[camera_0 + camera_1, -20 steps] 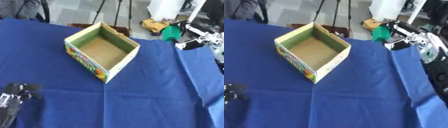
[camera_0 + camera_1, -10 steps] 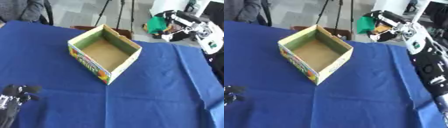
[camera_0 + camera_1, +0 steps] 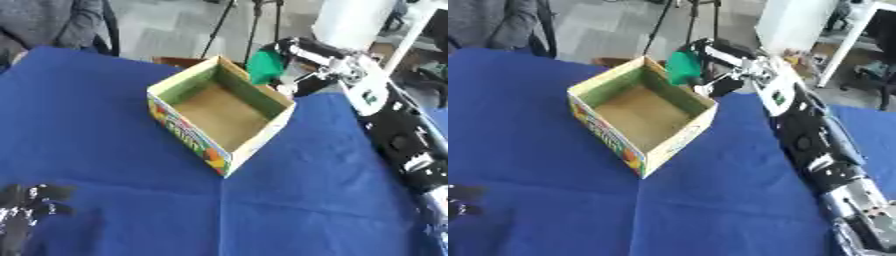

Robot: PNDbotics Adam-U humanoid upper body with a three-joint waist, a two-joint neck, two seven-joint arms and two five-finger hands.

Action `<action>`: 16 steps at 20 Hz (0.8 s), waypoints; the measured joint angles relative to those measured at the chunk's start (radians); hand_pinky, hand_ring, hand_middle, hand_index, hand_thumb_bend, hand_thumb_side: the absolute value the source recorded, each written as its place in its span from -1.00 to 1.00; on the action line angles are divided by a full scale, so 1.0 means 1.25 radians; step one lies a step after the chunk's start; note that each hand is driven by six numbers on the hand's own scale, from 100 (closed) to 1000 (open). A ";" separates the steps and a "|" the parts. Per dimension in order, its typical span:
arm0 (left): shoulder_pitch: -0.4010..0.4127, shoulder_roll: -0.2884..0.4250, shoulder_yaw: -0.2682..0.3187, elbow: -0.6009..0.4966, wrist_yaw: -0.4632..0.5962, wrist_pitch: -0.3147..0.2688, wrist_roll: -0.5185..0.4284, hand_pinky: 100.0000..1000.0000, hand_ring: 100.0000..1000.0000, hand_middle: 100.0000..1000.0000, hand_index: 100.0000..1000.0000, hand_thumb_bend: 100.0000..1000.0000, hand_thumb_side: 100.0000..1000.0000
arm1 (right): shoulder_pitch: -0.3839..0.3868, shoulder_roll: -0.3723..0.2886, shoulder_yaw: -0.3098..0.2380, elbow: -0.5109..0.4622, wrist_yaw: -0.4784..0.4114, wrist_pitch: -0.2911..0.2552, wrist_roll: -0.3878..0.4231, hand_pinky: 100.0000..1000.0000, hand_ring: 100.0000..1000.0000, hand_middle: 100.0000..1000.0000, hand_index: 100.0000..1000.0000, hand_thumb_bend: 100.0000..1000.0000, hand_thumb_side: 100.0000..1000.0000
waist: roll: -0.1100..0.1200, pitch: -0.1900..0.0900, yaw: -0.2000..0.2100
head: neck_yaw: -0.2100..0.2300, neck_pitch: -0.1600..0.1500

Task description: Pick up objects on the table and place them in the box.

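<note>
An open cardboard box [image 3: 224,112] with a plain brown floor, green inner walls and a colourful printed outer side stands on the blue-covered tabletop [image 3: 105,190], turned so that one corner points toward the robot. The right hand [image 3: 311,57] is held over the box's far right corner, its arm reaching in from the right of the box, and its fingers [image 3: 710,50] are curled round a green object [image 3: 264,66], which hangs above the box's far rim and is not inside the box. The object's exact shape cannot be made out beyond its green colour. The left hand [image 3: 26,205] hovers low over the tabletop well to the near left of the box, away from it; whether its fingers are spread or curled cannot be told.
</note>
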 measured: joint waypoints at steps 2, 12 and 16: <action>-0.004 -0.004 -0.005 0.000 0.002 0.001 -0.005 0.17 0.57 0.06 0.15 -0.26 1.00 | 0.000 0.009 0.000 0.012 0.016 0.001 0.001 0.14 0.15 -0.19 -0.26 -1.00 -0.82 | 0.000 0.003 0.008 | -0.006 -0.005; -0.040 -0.018 -0.023 -0.015 0.022 0.007 -0.023 0.17 0.56 0.06 0.15 -0.24 1.00 | 0.007 0.029 0.004 0.051 0.085 -0.005 -0.001 0.28 0.37 0.46 0.60 -1.00 -0.26 | -0.001 0.015 0.028 | -0.019 -0.016; -0.041 -0.023 -0.023 -0.018 0.025 0.010 -0.026 0.17 0.56 0.06 0.15 -0.24 1.00 | 0.008 0.037 0.004 0.057 0.104 -0.014 0.002 0.30 0.41 0.58 0.66 -1.00 -0.15 | -0.001 0.017 0.028 | -0.019 -0.018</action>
